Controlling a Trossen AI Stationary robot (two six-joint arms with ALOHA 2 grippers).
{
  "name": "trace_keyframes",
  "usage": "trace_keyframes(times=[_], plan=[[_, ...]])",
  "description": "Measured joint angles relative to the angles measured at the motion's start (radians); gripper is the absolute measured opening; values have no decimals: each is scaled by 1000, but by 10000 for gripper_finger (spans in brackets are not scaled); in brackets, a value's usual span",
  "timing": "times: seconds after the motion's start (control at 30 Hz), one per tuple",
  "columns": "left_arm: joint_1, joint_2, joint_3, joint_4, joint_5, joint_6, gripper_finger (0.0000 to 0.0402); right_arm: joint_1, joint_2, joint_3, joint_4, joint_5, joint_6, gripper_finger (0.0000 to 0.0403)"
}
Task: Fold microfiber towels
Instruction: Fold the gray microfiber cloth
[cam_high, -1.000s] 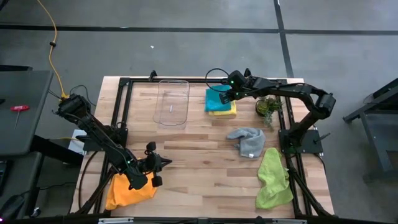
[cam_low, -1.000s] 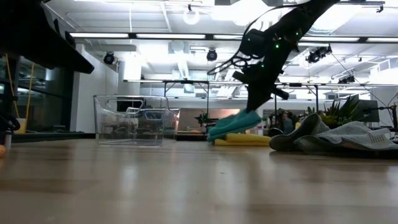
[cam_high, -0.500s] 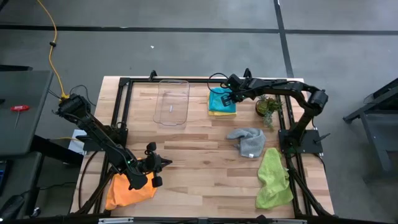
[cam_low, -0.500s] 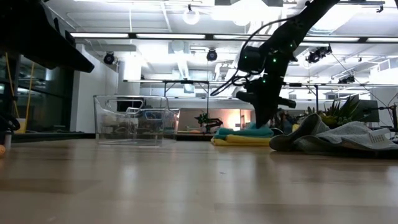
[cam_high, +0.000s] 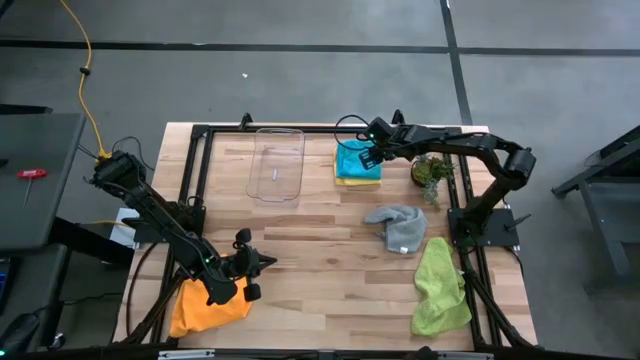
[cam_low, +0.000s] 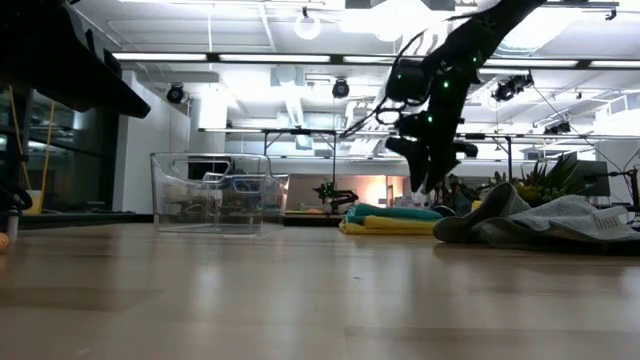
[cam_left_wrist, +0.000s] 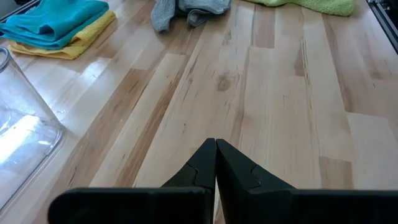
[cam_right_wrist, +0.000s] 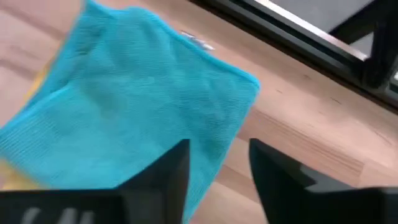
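Since a second ago we see the right gripper (cam_high: 366, 156) has let go of the teal towel (cam_high: 352, 160); its fingers now stand apart just above it, holding nothing; the towel lies flat on the yellow towel (cam_high: 357, 180); our left gripper (cam_high: 247, 277) waits closed beside the orange towel (cam_high: 197, 306).
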Motion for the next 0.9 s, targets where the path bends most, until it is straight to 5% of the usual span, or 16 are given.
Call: trace_keyframes(times=[0.3, 0.43, 0.6, 0.77, 0.9], plan=[[-23, 0, 0, -3, 3, -1, 0, 213, -154, -68, 35, 86, -84, 241], [-61, 0, 0, 15, -53, 0, 0, 376, -291, -259, 325, 80, -50, 243], [-72, 0, 0, 82, -101, 81, 0, 598, -411, -516, 893, 46, -74, 243], [101, -9, 0, 245, 226, 338, 0, 761, -418, -629, 1355, 38, -244, 243], [289, -9, 0, 411, 455, 493, 0, 835, -416, -620, 1403, 41, -332, 243]])
